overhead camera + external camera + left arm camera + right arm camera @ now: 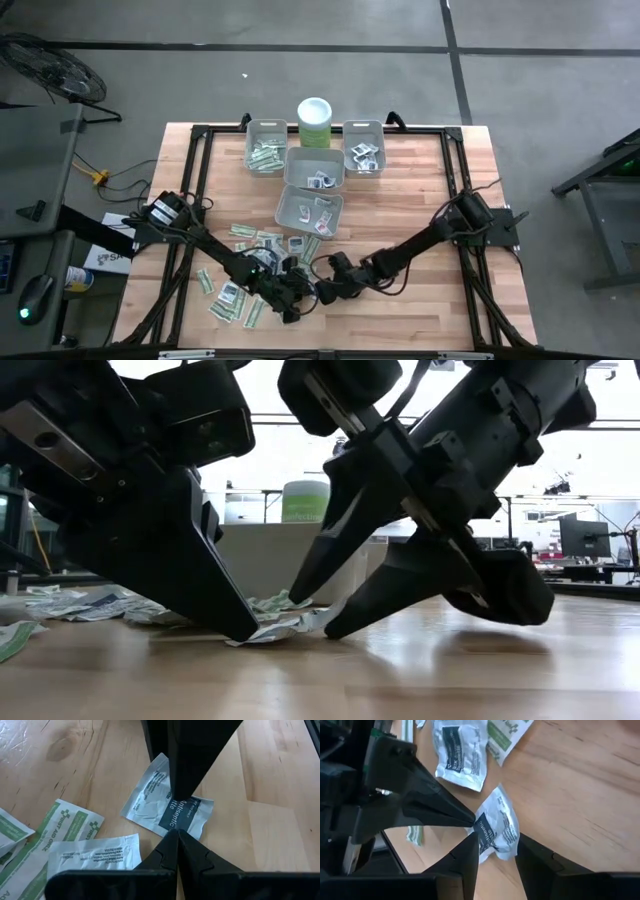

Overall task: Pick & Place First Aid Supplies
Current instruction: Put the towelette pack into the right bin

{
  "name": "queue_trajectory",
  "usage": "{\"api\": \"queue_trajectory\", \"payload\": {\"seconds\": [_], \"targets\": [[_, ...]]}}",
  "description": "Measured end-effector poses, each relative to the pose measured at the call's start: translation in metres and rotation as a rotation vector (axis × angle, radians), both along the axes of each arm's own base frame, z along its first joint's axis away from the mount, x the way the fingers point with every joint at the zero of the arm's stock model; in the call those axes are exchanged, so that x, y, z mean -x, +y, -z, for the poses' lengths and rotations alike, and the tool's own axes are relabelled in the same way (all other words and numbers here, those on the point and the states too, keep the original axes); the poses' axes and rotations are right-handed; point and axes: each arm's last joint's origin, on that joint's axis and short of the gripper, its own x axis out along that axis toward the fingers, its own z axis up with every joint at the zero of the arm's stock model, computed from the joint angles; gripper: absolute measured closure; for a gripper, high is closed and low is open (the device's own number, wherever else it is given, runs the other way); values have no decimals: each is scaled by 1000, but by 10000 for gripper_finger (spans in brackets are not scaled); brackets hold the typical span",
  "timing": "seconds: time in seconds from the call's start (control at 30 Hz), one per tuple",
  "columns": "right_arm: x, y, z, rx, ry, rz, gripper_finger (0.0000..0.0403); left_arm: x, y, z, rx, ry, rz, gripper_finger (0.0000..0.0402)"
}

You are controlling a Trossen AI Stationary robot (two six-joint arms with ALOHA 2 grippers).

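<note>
A white square packet with a dark printed label [150,800] [502,827] lies on the wood near the table's front edge, slightly crumpled. My left gripper [175,834] [303,298] is shut, its tips down on this packet. My right gripper [497,845] [322,291] comes from the right and is open. One of its fingers stands on each side of the same packet, as the low view shows [318,615]. More first aid supplies [240,290], green-white strips and white squares, lie scattered to the left. My left gripper presses its shut fingertips [467,821] down on the packet's dark label [169,817], near one edge. The fingers slant down from the table's left. The packet stays on the table under them. My right gripper: its fingers [472,850] flank the packet's edges, and I cannot tell whether they touch.
Several grey bins [313,168] [266,147] [364,147] [308,212] holding packets stand at the far middle, with a pale green white-lidded canister [315,122] behind them. Bare wood [420,310] lies to the right of the grippers.
</note>
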Motion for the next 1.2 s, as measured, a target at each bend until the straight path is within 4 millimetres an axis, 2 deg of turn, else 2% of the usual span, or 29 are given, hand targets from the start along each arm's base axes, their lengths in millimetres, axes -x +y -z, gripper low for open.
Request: {"api": "queue_trajectory", "payload": {"seconds": [0.17,0.4,0.57,0.67,0.83,0.93,1.07,1.2], "targets": [[0,-1,1,7,1,16,320,0,0,0,-1,1,0,401],[1,-2,3,17,12,20,393,0,0,0,0,2,2,401],[1,-2,3,24,13,24,398,0,0,0,0,2,4,392],[2,-2,4,25,15,21,400,1,0,-7,1,-7,31,375],[5,3,5,33,34,8,401,10,4,-31,-20,30,134,340],[10,4,1,41,64,-7,402,19,9,-58,-23,28,147,331],[22,4,-12,77,128,-25,402,34,20,-89,-62,35,148,331],[40,-3,-38,147,203,-16,402,48,32,-119,-89,-6,107,331]]}}
